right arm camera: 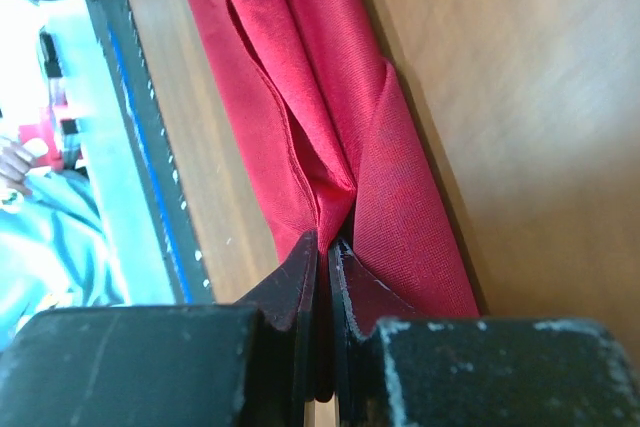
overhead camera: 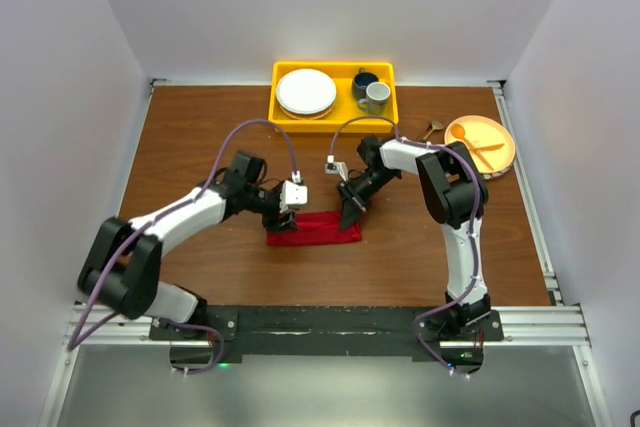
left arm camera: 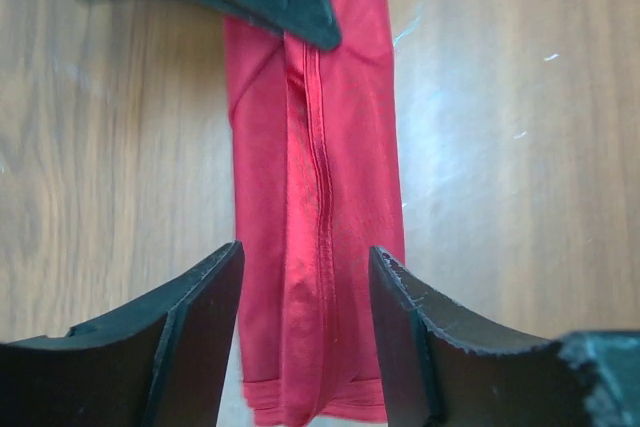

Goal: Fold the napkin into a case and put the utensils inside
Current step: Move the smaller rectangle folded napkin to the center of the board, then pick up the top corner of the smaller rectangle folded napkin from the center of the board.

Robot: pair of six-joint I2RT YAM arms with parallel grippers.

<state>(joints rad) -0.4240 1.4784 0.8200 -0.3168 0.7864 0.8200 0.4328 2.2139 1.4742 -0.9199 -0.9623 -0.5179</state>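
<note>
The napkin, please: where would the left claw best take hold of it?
Probably its free end, from straight above: the napkin lies flat as a narrow strip, the open left claw straddles it, and the right claw pinches the other end.

L hand (left arm camera: 305, 252) open astride near end of long narrow red cloth strip (left arm camera: 340, 177), flat on brown wood surface (left arm camera: 100, 147).
</note>
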